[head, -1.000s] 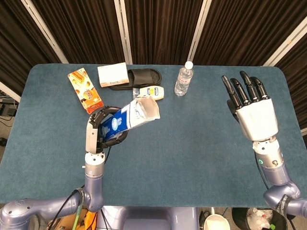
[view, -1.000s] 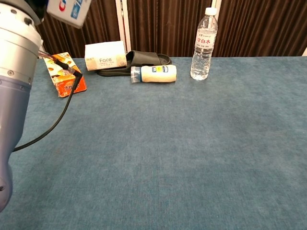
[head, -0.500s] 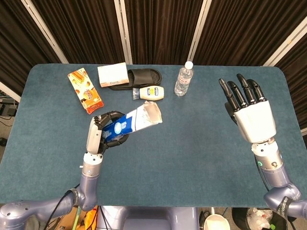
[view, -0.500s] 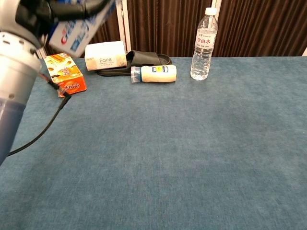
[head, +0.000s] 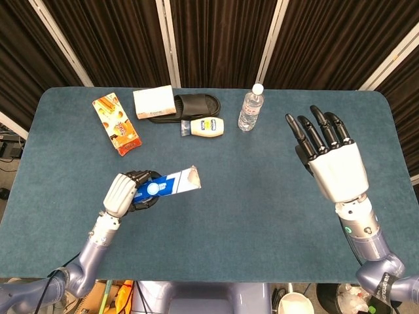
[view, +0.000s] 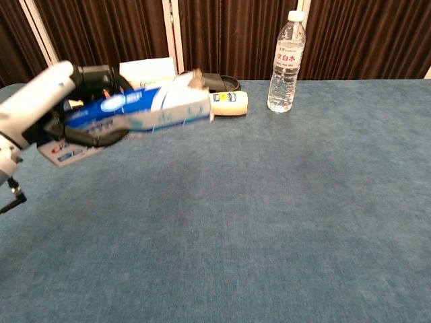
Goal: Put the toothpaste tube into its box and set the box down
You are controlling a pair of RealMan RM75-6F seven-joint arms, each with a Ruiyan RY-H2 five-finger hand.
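Head view: our left hand (head: 122, 194) grasps the box (head: 167, 185) low over the surface (head: 262, 196); right hand (head: 330, 163) released. We should lower it level.

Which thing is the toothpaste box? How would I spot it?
Look at the blue table, near its front left. The left hand holds the box there: long, blue and white, one end open. Nothing else is off the table.
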